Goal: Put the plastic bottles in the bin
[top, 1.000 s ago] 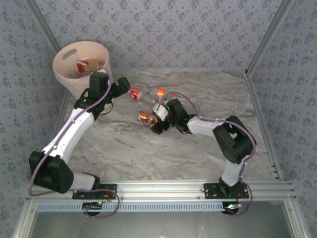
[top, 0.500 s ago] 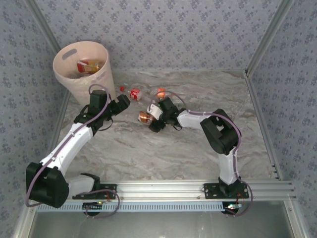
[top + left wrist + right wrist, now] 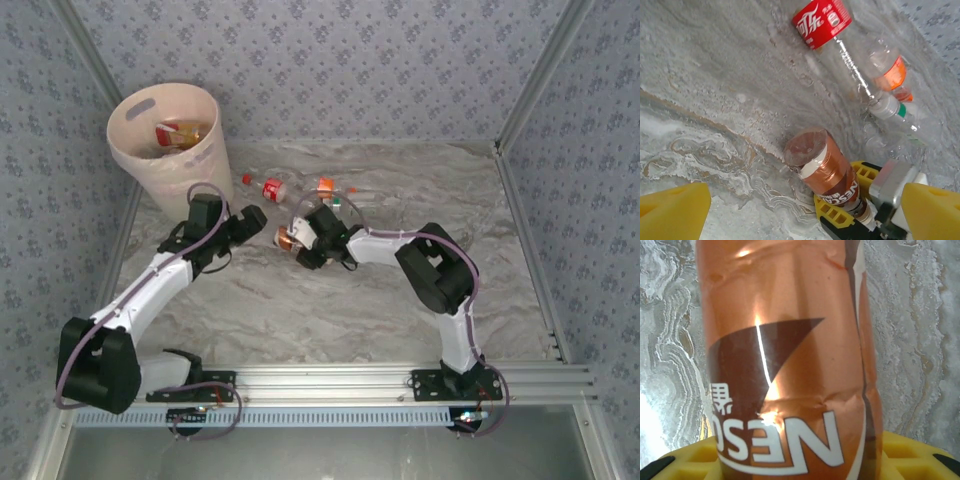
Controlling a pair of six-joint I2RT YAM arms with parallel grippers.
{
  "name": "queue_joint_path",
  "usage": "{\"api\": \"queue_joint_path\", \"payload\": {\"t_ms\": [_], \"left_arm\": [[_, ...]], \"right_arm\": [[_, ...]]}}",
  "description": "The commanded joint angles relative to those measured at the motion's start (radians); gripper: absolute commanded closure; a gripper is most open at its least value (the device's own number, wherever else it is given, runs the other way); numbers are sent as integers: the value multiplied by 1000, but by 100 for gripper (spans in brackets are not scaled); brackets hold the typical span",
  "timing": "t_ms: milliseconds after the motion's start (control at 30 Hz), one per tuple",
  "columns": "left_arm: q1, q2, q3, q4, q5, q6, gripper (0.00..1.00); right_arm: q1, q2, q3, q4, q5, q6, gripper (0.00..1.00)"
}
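Compared with a second ago, the left gripper (image 3: pixel 253 219) is hanging farther from the bin (image 3: pixel 192 166), and the right gripper (image 3: pixel 297 244) is sitting closer to it, its jaws now pinching together.

The bin is standing at the far left corner of the marbled table (image 3: pixel 400 290), already holding a few bottles (image 3: pixel 180 132). Right of the bin and nearer the arms, the left gripper is hovering with its fingers spread fully wide, gripping nothing. Just right of the bin's base, a red-labelled bottle (image 3: pixel 268 188) is lying on its side. Further right of the bin, the right gripper is clamping a copper-labelled bottle (image 3: pixel 287 238). Beyond that, farther from the bin, an orange-labelled bottle (image 3: pixel 325 186) and a clear bottle with a green-banded white cap (image 3: pixel 346 198) are lying close together.
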State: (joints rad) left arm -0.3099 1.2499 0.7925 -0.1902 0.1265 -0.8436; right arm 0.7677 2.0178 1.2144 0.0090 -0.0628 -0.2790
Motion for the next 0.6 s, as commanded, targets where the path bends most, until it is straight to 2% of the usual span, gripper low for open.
{"api": "queue_joint_path", "payload": {"t_ms": [0,167,267,333,467,567], "left_arm": [[-3,28,-10,99,58,-22,2],[-3,70,-27,226,183,-46,2],[-3,75,-21,265,232,-64,2],[-7,69,-14,262,237,-75,2],[-40,55,-7,201,173,-79,2],[-66,72,-6,241,209,-74,2]], "right_arm": [[17,-35,-72,33,32,94,57],[28,-127,-175,206,-8,152,62],[30,-189,-249,322,-54,244,63],[30,-219,-285,392,-62,308,63],[31,-259,-320,446,-78,437,64],[25,-278,-342,524,-134,523,64]]}}
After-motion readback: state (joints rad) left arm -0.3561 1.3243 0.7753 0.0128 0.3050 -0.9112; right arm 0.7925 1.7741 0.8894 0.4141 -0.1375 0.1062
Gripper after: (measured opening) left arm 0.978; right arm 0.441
